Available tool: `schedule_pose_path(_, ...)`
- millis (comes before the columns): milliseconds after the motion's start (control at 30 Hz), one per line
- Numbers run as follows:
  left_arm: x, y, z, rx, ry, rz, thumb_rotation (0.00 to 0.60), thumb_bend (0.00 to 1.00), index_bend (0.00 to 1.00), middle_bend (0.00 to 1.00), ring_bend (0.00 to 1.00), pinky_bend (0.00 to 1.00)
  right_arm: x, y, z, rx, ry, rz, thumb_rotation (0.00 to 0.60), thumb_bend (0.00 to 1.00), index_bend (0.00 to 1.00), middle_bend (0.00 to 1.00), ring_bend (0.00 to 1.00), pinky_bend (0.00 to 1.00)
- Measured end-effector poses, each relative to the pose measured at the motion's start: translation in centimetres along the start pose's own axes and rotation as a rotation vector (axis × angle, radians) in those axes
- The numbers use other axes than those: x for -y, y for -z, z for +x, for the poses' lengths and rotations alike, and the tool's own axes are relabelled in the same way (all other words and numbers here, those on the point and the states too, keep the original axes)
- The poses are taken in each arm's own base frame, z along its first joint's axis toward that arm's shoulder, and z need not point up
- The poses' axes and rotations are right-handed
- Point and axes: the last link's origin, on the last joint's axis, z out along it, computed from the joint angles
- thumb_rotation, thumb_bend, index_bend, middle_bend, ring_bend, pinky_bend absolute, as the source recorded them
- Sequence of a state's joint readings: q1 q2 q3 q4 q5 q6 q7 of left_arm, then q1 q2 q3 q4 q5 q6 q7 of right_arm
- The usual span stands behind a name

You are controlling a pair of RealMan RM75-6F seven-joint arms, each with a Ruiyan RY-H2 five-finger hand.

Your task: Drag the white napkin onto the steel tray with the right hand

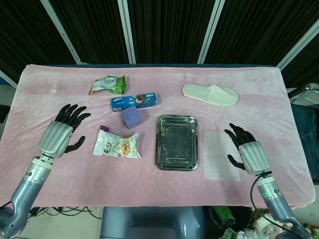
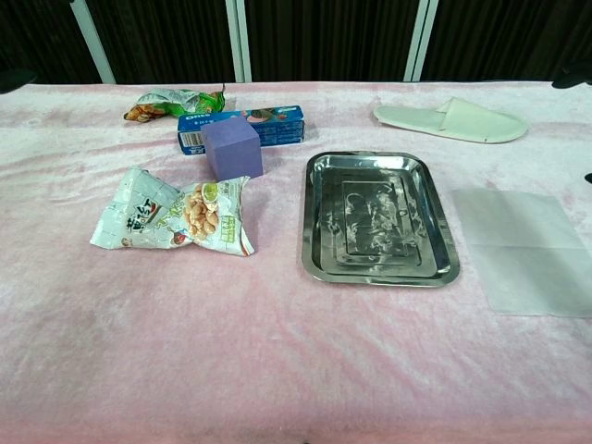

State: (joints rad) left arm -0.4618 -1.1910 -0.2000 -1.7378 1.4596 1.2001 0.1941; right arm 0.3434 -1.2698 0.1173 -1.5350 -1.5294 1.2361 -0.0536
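Note:
The white napkin lies flat on the pink cloth, just right of the steel tray, which holds nothing. My right hand hovers open at the napkin's right edge, fingers spread, with nothing in it. My left hand is open at the far left, away from both. Only the fingertips of both hands show in the chest view.
A white slipper lies behind the tray. Left of the tray are a snack bag, a purple cube, a blue biscuit box and a green packet.

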Motion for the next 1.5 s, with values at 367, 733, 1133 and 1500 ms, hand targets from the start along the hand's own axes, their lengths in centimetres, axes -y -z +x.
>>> schedule_pose_path(367, -1.2, -1.0, -1.0, -0.018, 0.013, -0.016, 0.6, 0.38, 0.16, 0.08, 0.0, 0.02, -0.6, 0.2, 0.0, 0.003, -0.013, -0.023, 0.6, 0.23, 0.15, 0.02, 0.08, 0.19)
schedule_pose_path(733, -1.5, -1.6, -0.7, -0.025, -0.014, -0.031, 0.6, 0.38, 0.16, 0.08, 0.0, 0.02, -0.7, -0.1, 0.3, -0.003, -0.012, -0.033, 0.6, 0.23, 0.15, 0.02, 0.08, 0.19)
schedule_pose_path(1133, -0.6, -0.1, 0.4, -0.068, -0.024, 0.018, 0.6, 0.37, 0.16, 0.08, 0.0, 0.02, -0.8, 0.6, 1.0, -0.026, -0.02, -0.05, 0.6, 0.23, 0.15, 0.02, 0.08, 0.19)
schedule_pose_path(1500, 4.3, 6.7, 1.7, -0.056, -0.117, 0.207, 0.6, 0.37, 0.16, 0.08, 0.0, 0.02, -2.0, 3.4, 1.1, -0.054, -0.024, -0.123, 0.6, 0.23, 0.15, 0.02, 0.08, 0.19)
